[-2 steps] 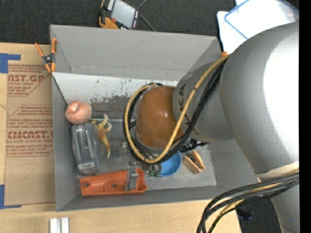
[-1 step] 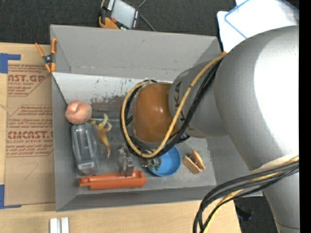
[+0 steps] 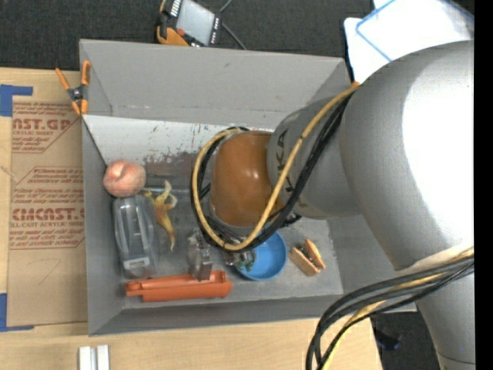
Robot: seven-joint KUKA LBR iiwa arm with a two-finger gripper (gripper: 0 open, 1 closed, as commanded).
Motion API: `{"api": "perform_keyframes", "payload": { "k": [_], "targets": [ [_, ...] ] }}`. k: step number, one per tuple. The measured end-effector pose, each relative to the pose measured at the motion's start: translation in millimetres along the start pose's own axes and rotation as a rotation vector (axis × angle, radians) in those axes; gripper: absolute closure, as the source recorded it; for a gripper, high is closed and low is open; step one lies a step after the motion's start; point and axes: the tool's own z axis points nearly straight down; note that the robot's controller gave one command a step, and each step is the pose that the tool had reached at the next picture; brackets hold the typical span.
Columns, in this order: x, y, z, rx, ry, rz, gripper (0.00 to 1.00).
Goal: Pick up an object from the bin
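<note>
My gripper (image 3: 202,267) reaches down near the bin's front wall, under the arm's orange cover, its fingertips right above a long orange tool (image 3: 177,287) that lies along the front edge. Whether the tips touch it I cannot tell. A blue round dish (image 3: 266,260) lies just to the right of the gripper, partly hidden by the arm. A yellow banana-like piece (image 3: 164,210) lies to the upper left of the gripper.
A clear plastic bottle (image 3: 132,236) lies at the left, with a pink peach-like ball (image 3: 123,178) behind it. A small tan sandwich-like piece (image 3: 308,257) sits at the front right. The arm covers the bin's right and middle.
</note>
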Motion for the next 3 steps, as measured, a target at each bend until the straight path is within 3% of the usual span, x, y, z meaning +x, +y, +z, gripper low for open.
{"api": "perform_keyframes", "payload": {
  "k": [1,2,3],
  "targets": [
    [2.5,0.2,-0.2,0.001,-0.002,-0.046,1.00],
    [0.2,23.6,-66.3,-0.001,-0.003,-0.099,0.00],
    [0.4,23.4,-66.1,-0.001,-0.002,-0.099,0.00]
  ]
}}
